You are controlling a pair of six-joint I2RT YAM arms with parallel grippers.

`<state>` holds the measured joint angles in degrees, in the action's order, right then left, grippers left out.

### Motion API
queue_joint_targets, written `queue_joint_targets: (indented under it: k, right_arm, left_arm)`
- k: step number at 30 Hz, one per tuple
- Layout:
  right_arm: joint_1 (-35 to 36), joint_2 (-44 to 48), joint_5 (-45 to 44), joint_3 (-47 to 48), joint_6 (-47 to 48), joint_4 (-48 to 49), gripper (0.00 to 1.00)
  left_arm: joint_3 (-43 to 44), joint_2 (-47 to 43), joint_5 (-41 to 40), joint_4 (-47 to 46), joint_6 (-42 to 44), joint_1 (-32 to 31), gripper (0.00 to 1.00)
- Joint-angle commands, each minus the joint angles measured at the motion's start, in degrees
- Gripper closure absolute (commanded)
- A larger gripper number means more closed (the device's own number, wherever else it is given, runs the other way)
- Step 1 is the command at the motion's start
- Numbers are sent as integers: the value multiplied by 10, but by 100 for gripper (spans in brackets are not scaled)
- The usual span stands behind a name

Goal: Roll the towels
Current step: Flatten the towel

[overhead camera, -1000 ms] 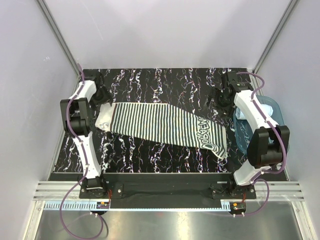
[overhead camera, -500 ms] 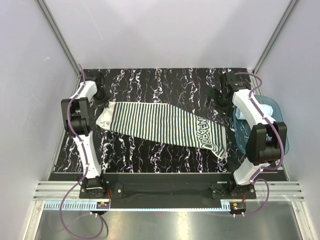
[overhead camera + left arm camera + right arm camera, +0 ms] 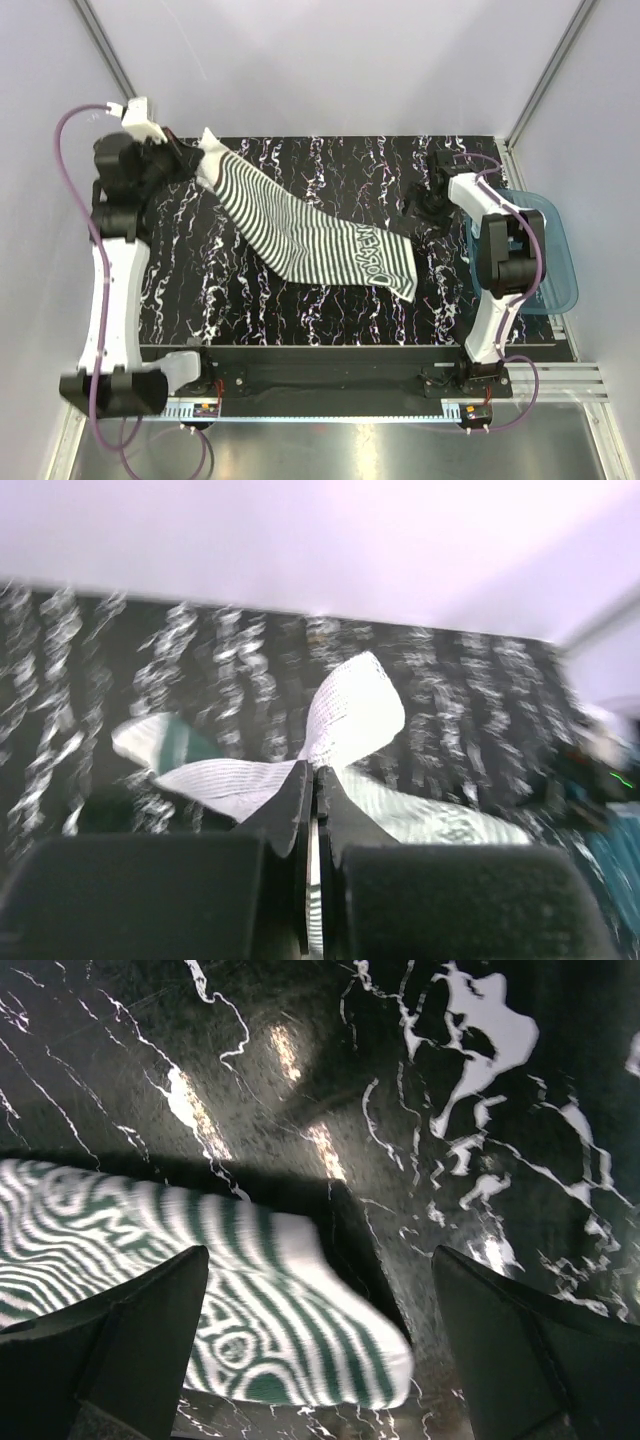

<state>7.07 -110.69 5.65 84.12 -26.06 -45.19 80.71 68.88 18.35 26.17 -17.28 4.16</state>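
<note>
The striped towel hangs slanted from the back left down to the table's middle right. Its upper corner is pinched in my left gripper, which is raised above the table's back left corner. In the left wrist view the jaws stand pressed together on a fold of the towel, and my left gripper is shut on it. My right gripper hovers open at the back right. In its wrist view, the towel's printed end lies on the table below my right gripper, between the spread fingers.
A translucent blue plastic tray sits at the table's right edge, beside the right arm. The black marbled tabletop ends at pale walls behind and on both sides. A metal rail runs along the front.
My left gripper shut on the striped towel's left corner and rose up and back, lifting that end off the table. The towel's right end slid left. The right gripper moved slightly left.
</note>
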Motion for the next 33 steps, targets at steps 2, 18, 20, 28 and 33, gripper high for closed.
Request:
queue_joint_targets:
  k: [2,18,20,28,33]
  right_arm:
    - [-1,-8,65,1,-1,43,0]
    - [15,-67,226,-35,-58,157,17]
    - [22,-78,241,-35,-66,177,21]
    - [58,-110,284,-9,-100,215,36]
    - [64,-140,304,24,-111,232,79]
  left_arm:
    - [-87,-46,151,-118,11,0,100]
    - [112,-27,218,-95,-28,-4,100]
    - [75,-37,212,-105,-31,-4,100]
    - [36,-33,189,-110,-25,-4,100]
    - [20,-24,177,-105,-18,-4,100]
